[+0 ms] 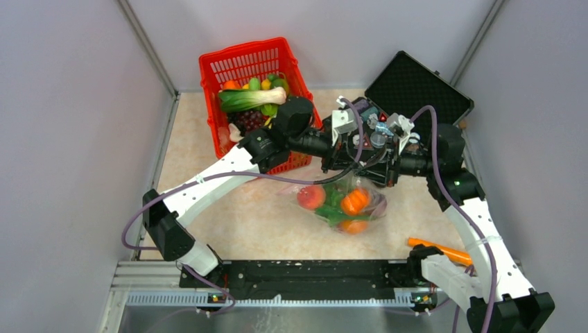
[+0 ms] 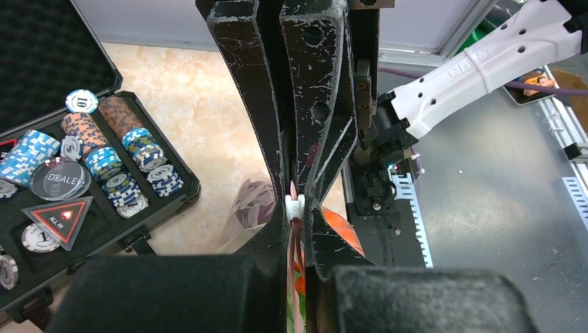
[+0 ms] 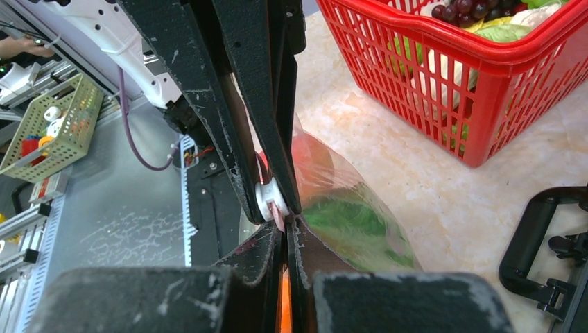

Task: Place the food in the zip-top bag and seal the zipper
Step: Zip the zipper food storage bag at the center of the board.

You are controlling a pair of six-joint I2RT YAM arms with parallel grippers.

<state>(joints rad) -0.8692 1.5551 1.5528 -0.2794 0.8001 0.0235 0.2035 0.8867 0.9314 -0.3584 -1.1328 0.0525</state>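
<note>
From above, the bag (image 1: 343,201) lies on the counter (image 1: 236,215) between the two arms, with the food (image 1: 355,201) inside it. The left arm (image 1: 215,177) reaches in from the left and the right arm (image 1: 478,215) from the right. Their jaws meet tip to tip over the bag's far edge, so the bag lies on the base side of both, and neither arm is nearer. The zipper is hidden under them here. The basket (image 1: 253,83) stands behind the left arm and the case (image 1: 416,87) behind the right.

In the left wrist view, the left jaws come up from the bottom, closed narrow on the zipper (image 2: 296,267), a pink strip running lengthwise between them. The right jaws come down from the top, pinched too. A white piece (image 2: 295,207) sits where the two pairs meet.

The right wrist view mirrors this, with the right jaws coming from below and the left from above. Both are nipped tight at the white piece, and the bag bulges off to the right.

We judge that the zipper's long axis follows the line joining the jaws, so sealing calls for travel along that line.
</note>
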